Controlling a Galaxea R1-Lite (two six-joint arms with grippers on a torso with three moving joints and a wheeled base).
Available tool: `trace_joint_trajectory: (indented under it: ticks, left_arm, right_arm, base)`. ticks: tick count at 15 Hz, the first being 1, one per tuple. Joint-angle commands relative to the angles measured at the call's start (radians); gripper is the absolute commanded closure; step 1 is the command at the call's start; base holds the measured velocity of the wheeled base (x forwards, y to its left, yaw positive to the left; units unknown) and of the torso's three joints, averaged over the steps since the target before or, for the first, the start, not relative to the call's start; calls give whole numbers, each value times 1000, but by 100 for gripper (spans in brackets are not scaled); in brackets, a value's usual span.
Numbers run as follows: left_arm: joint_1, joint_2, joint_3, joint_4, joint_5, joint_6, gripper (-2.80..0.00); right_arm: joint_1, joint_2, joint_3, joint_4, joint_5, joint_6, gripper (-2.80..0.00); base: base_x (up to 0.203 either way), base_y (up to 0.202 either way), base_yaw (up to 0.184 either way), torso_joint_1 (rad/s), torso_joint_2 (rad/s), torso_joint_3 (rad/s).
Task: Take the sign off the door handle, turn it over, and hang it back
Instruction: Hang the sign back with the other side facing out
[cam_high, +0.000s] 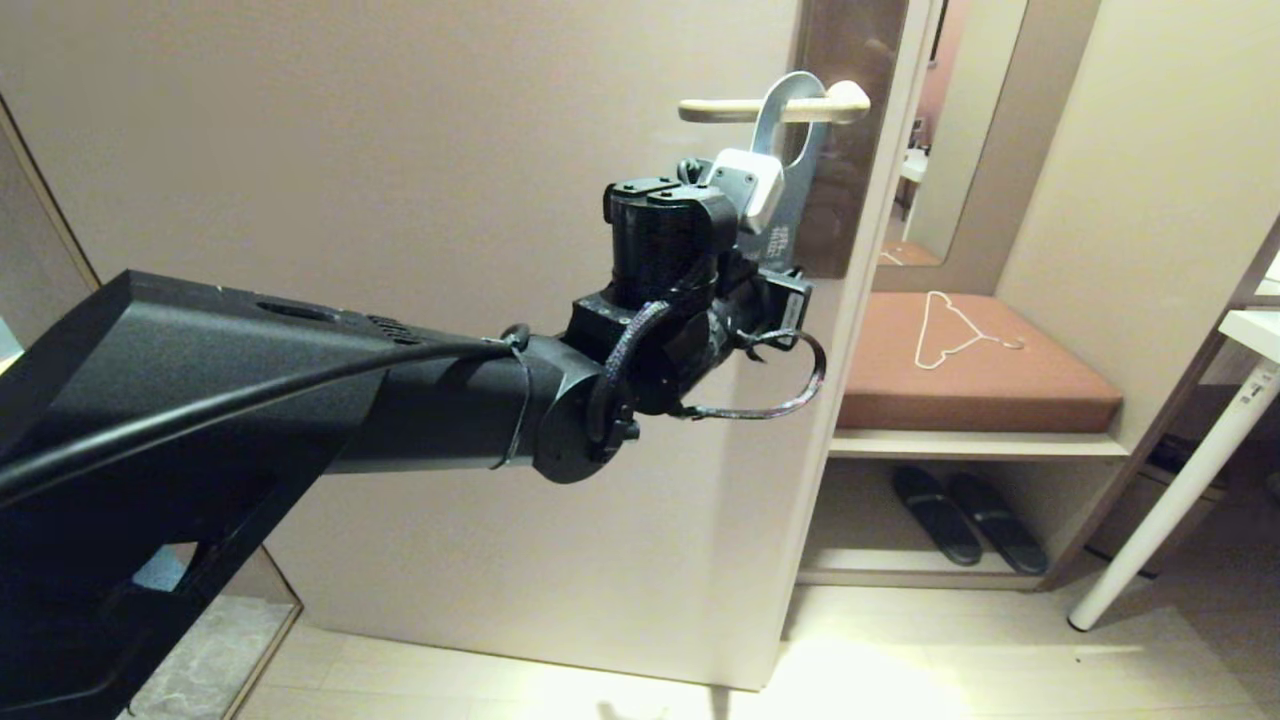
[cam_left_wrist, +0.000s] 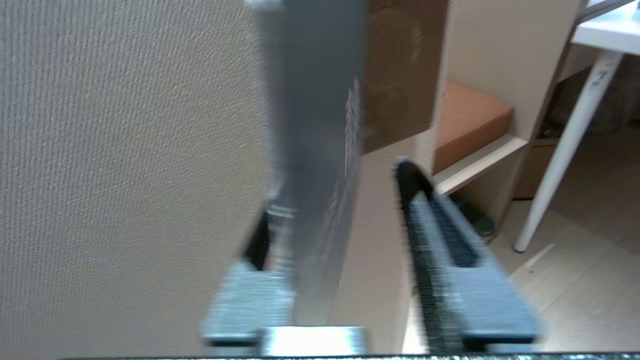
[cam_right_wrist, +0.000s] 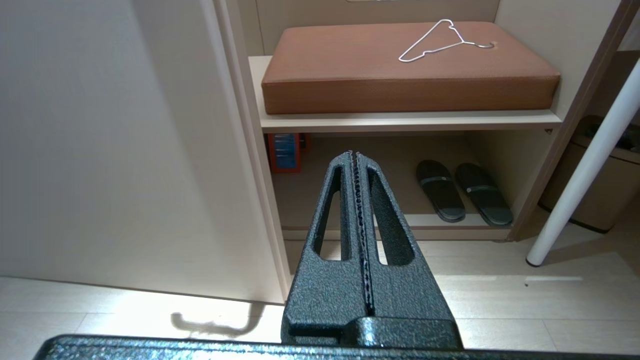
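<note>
Left wrist view: the sign (cam_left_wrist: 315, 150) hangs between the spread, unclenched left gripper (cam_left_wrist: 340, 210) fingers.

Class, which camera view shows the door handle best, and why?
The head view: the door handle shows as a whole lever with the sign looped over it. The left wrist view shows only the sign's lower part, no handle. The right wrist view shows neither.

Blue-grey sign (cam_high: 790, 150) (white lettering), champagne door handle (cam_high: 720, 109)
</note>
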Motion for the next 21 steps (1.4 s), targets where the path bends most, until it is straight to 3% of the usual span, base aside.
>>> trace_joint_trajectory:
  ticks: [1,5,12,19,21]
  left_arm:
    - [-7,-13,1,-4,1,0,-280]
    - [-28,-50,37,-4,-3,-1,-280]
    - [-62,-223,296,-10,-46,-69,-280]
    - [-32,-298,405,-10,-48,-106,-280]
    - [1,-297,403,-10,-91,-106,-280]
  right_arm:
    - [0,0,0,0,-1,0,0]
    - [0,0,0,-1,-1,0,0]
    - [0,0,0,0,-1,0,0]
    - [0,0,0,0,-1,0,0]
    - [0,0,0,0,-1,0,0]
  base:
    - [0,0,0,0,0,0]
    - [0,0,0,0,0,0]
    - [0,0,0,0,0,0]
    - [0,0,0,0,0,0]
    - [0,0,0,0,0,0]
